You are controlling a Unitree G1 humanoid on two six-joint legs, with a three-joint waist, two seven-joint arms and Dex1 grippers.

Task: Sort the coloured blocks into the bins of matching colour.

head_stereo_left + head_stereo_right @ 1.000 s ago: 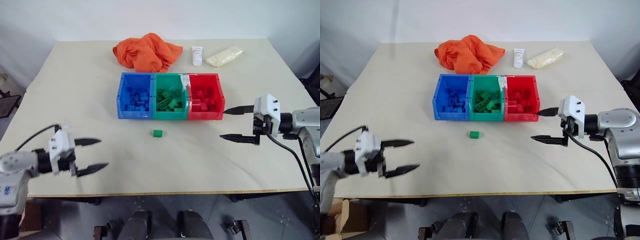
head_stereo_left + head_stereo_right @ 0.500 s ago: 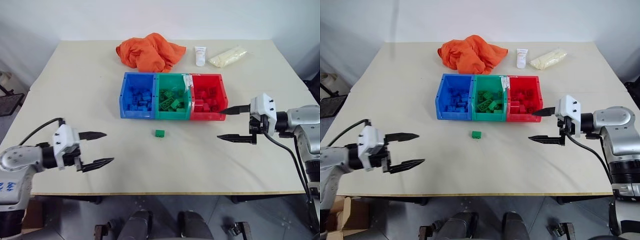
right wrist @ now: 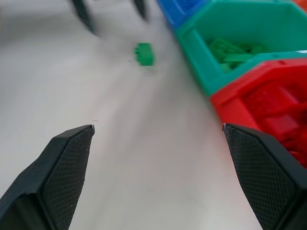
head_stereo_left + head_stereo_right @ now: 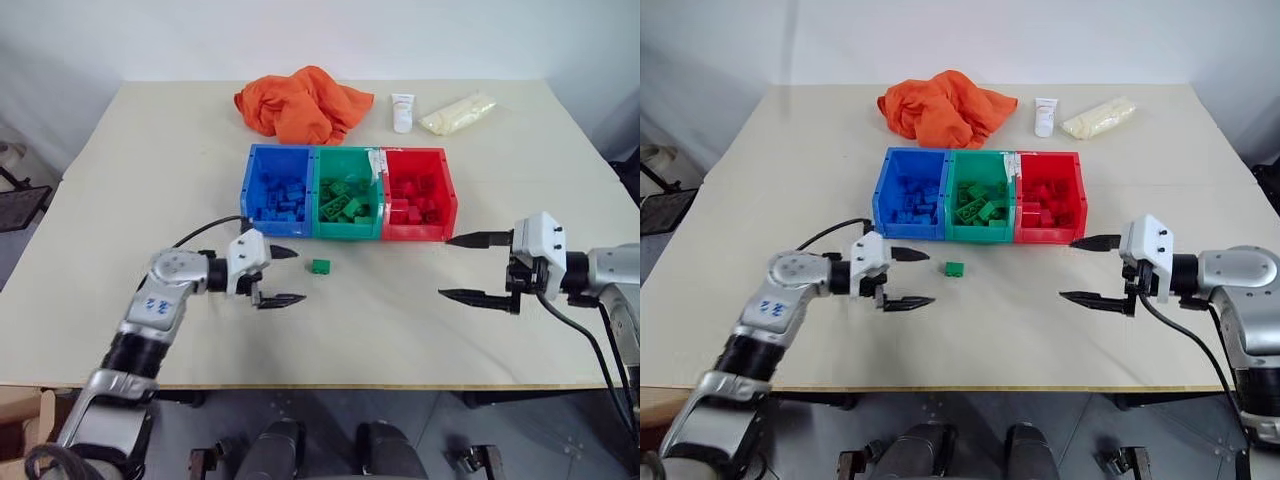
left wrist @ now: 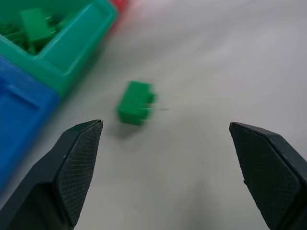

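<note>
One green block (image 4: 320, 266) lies on the table just in front of the green bin (image 4: 345, 231). This bin stands between the blue bin (image 4: 275, 228) and the red bin (image 4: 415, 233), and each holds blocks of its own colour. My left gripper (image 4: 298, 275) is open, close to the left of the green block, with its fingers pointing at it. The left wrist view shows the block (image 5: 135, 102) ahead of the fingertips, apart from them. My right gripper (image 4: 444, 267) is open and empty, off the red bin's front right corner.
An orange cloth (image 4: 300, 100), a white tube (image 4: 402, 110) and a pale bag (image 4: 452, 112) lie behind the bins at the far side of the table. The table's front edge (image 4: 330, 382) runs close below both arms.
My left gripper has swung from the table's near left corner toward the middle, up to the green block. The right gripper drew back slightly toward the front edge. Both stayed open.
</note>
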